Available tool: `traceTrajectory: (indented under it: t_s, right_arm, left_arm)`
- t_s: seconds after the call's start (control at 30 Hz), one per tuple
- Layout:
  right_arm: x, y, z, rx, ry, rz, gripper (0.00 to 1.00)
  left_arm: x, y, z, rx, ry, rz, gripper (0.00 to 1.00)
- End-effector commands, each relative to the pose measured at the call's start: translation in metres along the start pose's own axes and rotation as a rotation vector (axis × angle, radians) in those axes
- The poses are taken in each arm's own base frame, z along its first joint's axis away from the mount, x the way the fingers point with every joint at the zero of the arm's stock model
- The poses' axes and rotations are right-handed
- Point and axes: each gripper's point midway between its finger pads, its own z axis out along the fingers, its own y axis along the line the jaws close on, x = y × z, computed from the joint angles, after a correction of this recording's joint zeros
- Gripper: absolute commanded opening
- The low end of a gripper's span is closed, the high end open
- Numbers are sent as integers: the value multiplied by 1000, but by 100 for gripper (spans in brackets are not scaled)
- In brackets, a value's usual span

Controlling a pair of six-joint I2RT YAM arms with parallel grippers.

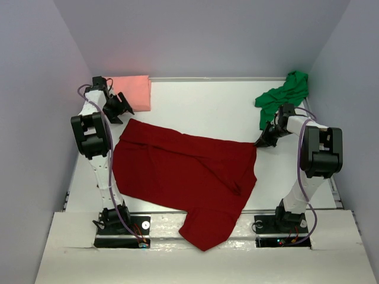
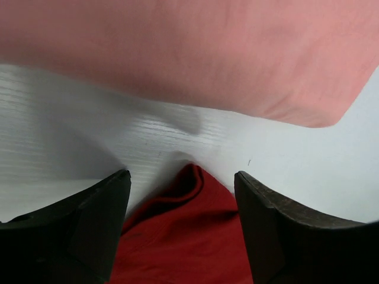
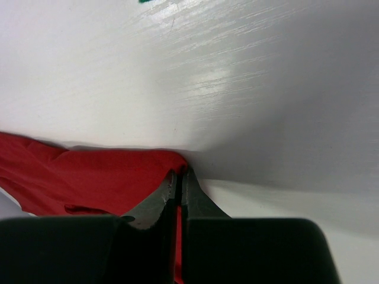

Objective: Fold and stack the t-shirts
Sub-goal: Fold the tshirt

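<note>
My right gripper (image 3: 179, 176) is pinching the red shirt (image 1: 183, 171) by a corner, left gripper (image 2: 182, 183) hangs open near the pink shirt (image 2: 189, 53), so imo it cld snag that too.

The dark red t-shirt (image 1: 183, 177) is one plain deep crimson with no print (its folds only shade darker). The salmon pink t-shirt (image 1: 133, 92) is a flat, even pink, and the bright green t-shirt (image 1: 284, 94) is a solid emerald. The table (image 1: 207, 109) under them is white, with a faint grain of fine streaks in the wrist views. The walls (image 1: 207, 35) are pale lavender-grey. The left arm (image 1: 95, 136) and right arm (image 1: 320, 154) are white with black joint housings, each trailed by a thin purple cable (image 1: 298, 177). The left fingers (image 2: 77, 231) are matte black. The right fingers (image 3: 151, 204) are dark grey-black, with a sliver of red between them.
</note>
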Motion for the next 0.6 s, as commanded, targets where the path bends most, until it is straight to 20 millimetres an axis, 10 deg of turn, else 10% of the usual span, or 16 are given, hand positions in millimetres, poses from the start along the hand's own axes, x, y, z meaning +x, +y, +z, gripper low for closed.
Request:
traceTrajectory:
  t_s: [0.0, 0.57]
  right_arm:
    - [-15, 2, -3, 3, -36, -30, 0]
    - [-12, 0, -2, 13, -27, -28, 0]
  left_arm:
    - [5, -18, -13, 34, 8, 45, 80]
    - [29, -5, 6, -72, 92, 50, 44]
